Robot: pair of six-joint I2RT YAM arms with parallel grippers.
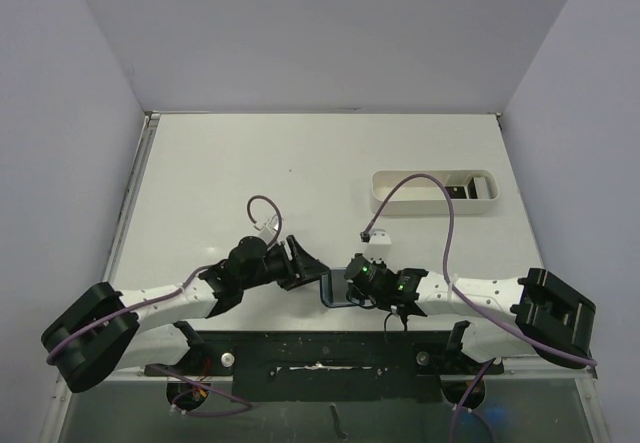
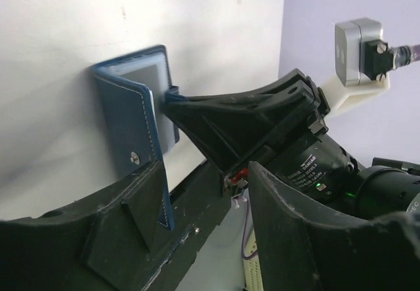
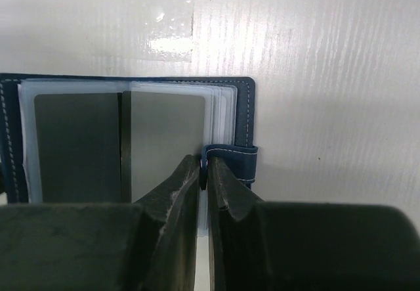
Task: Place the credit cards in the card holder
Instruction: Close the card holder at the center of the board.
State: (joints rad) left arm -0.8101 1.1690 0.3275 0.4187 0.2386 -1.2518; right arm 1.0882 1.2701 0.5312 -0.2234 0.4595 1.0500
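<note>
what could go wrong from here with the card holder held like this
The right end effector is shut on just the small snap tab of the card holder, so the holder may slip free or fold shut. The open left end effector sits right beside the right one at the holder; closing in could knock them together or shove the holder along the table.

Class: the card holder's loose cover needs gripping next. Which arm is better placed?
Left: the left gripper, open, sits around the cover's edge; the right gripper is shut on the snap tab.
</note>
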